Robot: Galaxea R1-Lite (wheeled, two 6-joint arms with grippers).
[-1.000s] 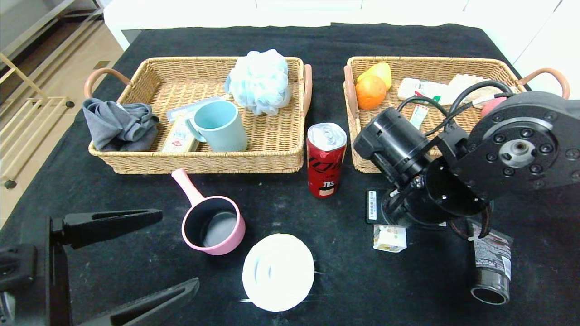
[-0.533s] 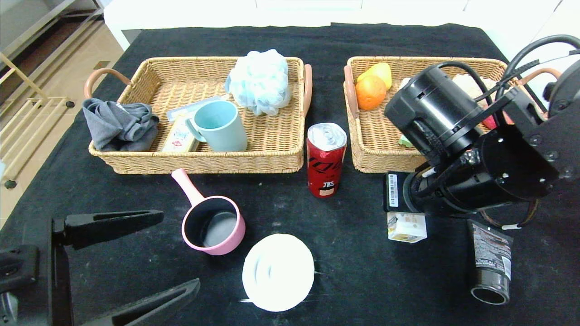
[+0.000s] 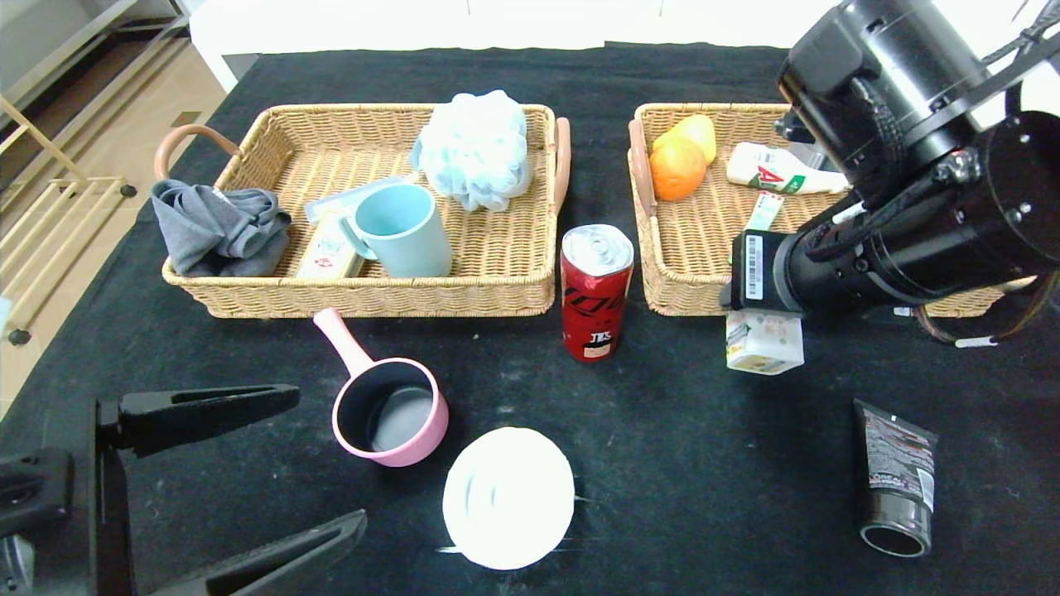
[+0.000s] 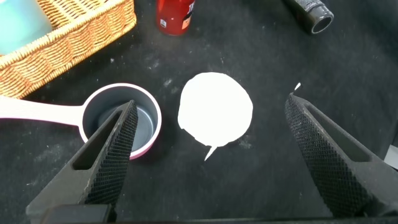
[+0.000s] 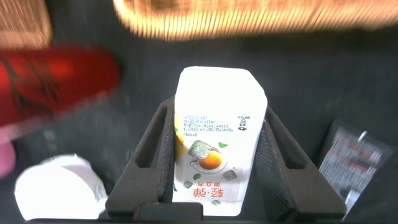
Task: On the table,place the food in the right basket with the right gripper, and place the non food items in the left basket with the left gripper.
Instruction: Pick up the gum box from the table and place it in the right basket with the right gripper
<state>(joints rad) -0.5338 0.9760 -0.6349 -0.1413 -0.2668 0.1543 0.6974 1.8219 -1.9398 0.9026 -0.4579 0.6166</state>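
My right gripper (image 5: pixel 217 113) is shut on the small white-yellow drink carton (image 3: pixel 763 341) and holds it above the table (image 3: pixel 662 463), just in front of the right basket (image 3: pixel 687 277). The red soda can (image 3: pixel 596 291) stands upright between the two baskets. The Hi-Chew stick (image 3: pixel 764 211) lies in the right basket. My left gripper (image 3: pixel 327 459) is open and empty at the near left, beside the pink pot (image 3: pixel 389 410) and the white ridged disc (image 3: pixel 508 497). The black tube (image 3: pixel 897 476) lies at the near right. The left basket (image 3: pixel 373 300) sits at the back left.
The left basket holds a teal mug (image 3: pixel 402 230), a blue bath puff (image 3: pixel 474 147), a grey cloth (image 3: pixel 217 228) and a flat packet. The right basket holds an orange (image 3: pixel 676 170), a yellow fruit and a white bottle (image 3: pixel 778 178). The table's left edge drops to the floor.
My right gripper has lifted the drink carton off the table and carried it back and to the right, toward the right basket's front wall. The left arm has not moved.
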